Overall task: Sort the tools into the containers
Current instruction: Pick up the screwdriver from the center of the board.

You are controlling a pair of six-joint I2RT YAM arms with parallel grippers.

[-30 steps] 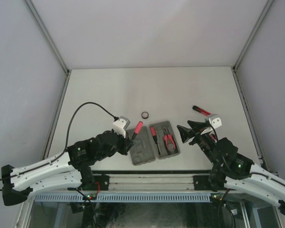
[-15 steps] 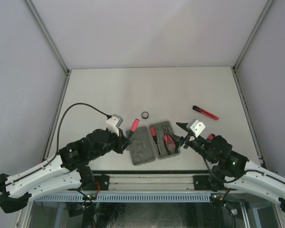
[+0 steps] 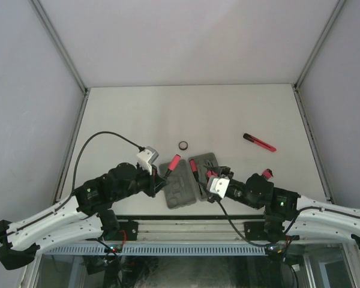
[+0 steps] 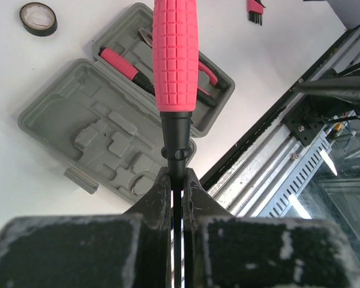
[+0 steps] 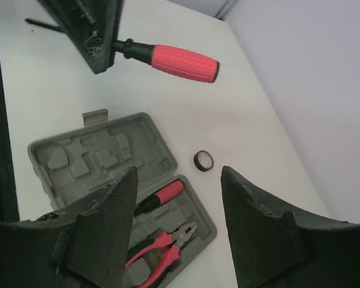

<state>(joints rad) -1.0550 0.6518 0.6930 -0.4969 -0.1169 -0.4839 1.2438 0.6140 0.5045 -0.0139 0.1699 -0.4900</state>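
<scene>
My left gripper (image 3: pixel 160 174) (image 4: pixel 177 174) is shut on the black shaft of a red-handled screwdriver (image 3: pixel 174 162) (image 4: pixel 176 54) and holds it above the left half of the open grey case (image 3: pixel 180 191) (image 4: pixel 102 135). The case's right half holds a second red-handled screwdriver (image 4: pixel 121 63) (image 5: pixel 162 197) and red-handled pliers (image 5: pixel 162 252). My right gripper (image 3: pixel 205 180) (image 5: pixel 177 180) is open and empty, hovering over that right half. The black ring (image 3: pixel 183 145) (image 5: pixel 204 160) lies on the table behind the case. The slim red-black stick tool (image 3: pixel 259 142) lies at the right. A small comb-like piece (image 4: pixel 255 6) lies right of the case.
The table's near edge with the metal rail (image 3: pixel 186 225) runs just in front of the case. Grey walls (image 3: pixel 24 90) close in the table on three sides. The left arm's black cable (image 3: pixel 102 139) loops over the table's left part.
My right gripper has swung left from beside the case to above its right half, uncovering the end of the stick tool. My left gripper keeps hold of the screwdriver and has barely shifted.
</scene>
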